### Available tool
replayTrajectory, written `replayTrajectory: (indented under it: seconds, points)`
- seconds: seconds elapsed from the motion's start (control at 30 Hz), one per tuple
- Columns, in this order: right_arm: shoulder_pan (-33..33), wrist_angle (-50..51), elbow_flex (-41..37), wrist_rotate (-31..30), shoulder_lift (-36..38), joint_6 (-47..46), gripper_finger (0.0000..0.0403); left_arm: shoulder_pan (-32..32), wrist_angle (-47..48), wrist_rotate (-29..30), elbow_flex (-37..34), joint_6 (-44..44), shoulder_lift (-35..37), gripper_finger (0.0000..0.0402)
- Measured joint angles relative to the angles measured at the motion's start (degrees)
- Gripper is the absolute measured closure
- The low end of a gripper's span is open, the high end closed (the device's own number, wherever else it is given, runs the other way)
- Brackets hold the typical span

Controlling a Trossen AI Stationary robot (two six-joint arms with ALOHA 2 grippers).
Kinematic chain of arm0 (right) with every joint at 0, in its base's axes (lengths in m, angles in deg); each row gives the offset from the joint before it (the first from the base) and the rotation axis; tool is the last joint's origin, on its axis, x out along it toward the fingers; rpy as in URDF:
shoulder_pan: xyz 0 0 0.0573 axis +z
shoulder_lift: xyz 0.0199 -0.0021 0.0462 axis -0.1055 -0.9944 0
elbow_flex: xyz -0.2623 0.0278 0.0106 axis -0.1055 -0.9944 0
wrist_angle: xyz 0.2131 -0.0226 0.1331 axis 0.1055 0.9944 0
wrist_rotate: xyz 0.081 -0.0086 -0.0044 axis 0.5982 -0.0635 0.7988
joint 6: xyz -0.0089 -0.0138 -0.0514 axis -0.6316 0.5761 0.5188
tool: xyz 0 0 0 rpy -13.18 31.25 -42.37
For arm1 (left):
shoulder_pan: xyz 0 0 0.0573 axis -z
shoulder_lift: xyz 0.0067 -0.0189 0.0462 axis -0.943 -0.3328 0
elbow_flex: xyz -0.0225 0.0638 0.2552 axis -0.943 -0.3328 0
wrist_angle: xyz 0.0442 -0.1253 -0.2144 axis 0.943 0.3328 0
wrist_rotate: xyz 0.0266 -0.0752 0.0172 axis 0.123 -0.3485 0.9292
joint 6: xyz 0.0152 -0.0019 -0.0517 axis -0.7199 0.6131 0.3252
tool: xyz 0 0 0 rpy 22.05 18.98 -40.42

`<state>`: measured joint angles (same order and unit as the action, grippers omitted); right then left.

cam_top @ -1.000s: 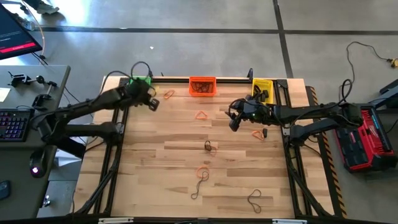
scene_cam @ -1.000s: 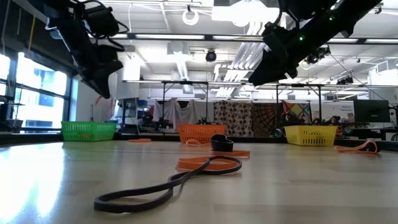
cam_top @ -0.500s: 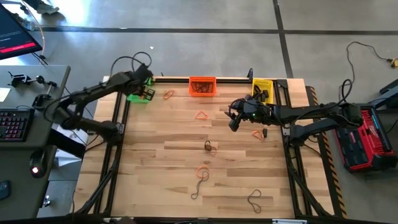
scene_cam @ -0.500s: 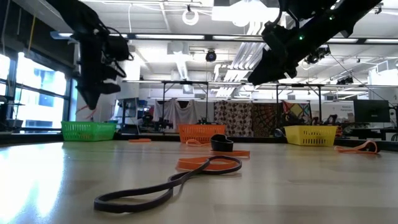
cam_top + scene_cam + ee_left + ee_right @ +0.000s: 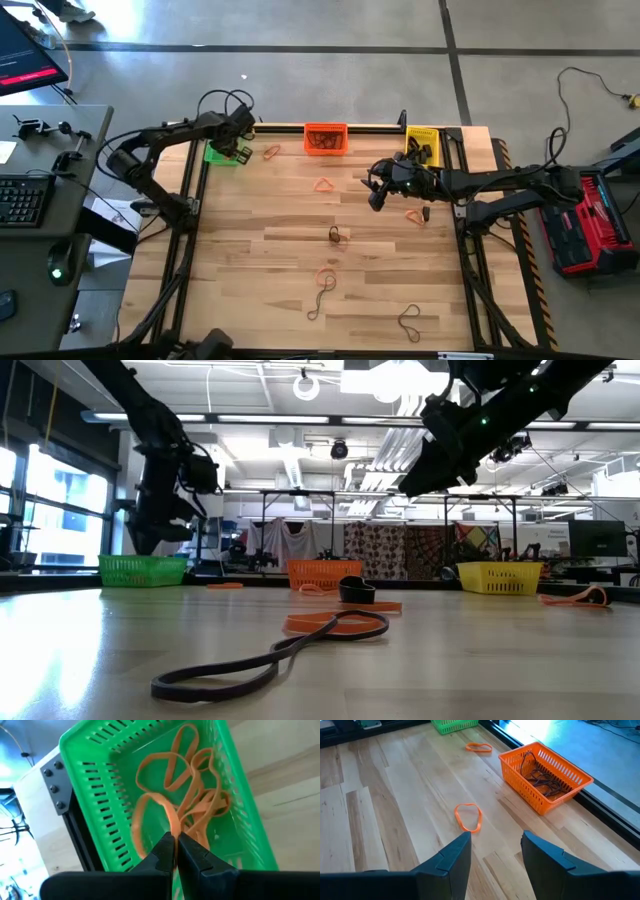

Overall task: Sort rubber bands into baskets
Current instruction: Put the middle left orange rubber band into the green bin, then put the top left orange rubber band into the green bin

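Note:
The green basket (image 5: 222,153) stands at the table's far left, the orange basket (image 5: 326,138) at the far middle and the yellow basket (image 5: 423,142) at the far right. My left gripper (image 5: 174,849) hangs over the green basket (image 5: 125,785), pointing steeply down, shut on an orange rubber band (image 5: 160,802). More orange bands (image 5: 205,805) lie in that basket. My right gripper (image 5: 495,851) hovers open over the table's right middle (image 5: 378,196), nothing between its fingers. Loose bands lie flat on the table, among them an orange one (image 5: 468,816) and a brown one (image 5: 338,236). My left gripper pinches a strand of the orange rubber band (image 5: 171,822) between its two fingertips. The fingers come from above, slanting down into the basket's opening. The band hangs slack below them, and its loop reaches among the other bands on the basket's floor.
The orange basket (image 5: 545,770) holds dark bands. Loose bands lie near the green basket (image 5: 271,152), by my right gripper (image 5: 415,214), and toward the near edge (image 5: 324,280), (image 5: 410,320). A black rail (image 5: 375,127) runs along the far edge.
My left gripper has swung toward the table's far left corner and gone down over the green basket, tipping from a shallow slant to steeply downward. It has stayed shut on the orange band.

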<state>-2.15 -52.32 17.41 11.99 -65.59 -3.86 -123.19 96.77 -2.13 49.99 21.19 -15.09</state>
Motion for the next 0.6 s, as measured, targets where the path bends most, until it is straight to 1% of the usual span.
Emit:
replayTrajectory:
  seconds: [0.2,0.27,0.4,0.6]
  points:
    - [0.0,0.0,0.0,0.0,0.0,0.0,0.024,0.9,-3.2,0.1,0.0,-6.6,-0.2,0.0396]
    - [0.0,0.0,0.0,0.0,0.0,0.1,0.024,1.5,-4.8,0.4,0.0,-8.0,0.6,0.0389]
    - [0.0,0.0,0.0,0.0,0.0,0.1,0.024,2.0,-6.8,1.3,0.0,-9.0,2.2,0.0357]
    - [0.0,0.6,0.0,0.0,0.0,0.1,0.024,2.1,-4.9,1.5,0.0,-9.0,4.4,0.0291]
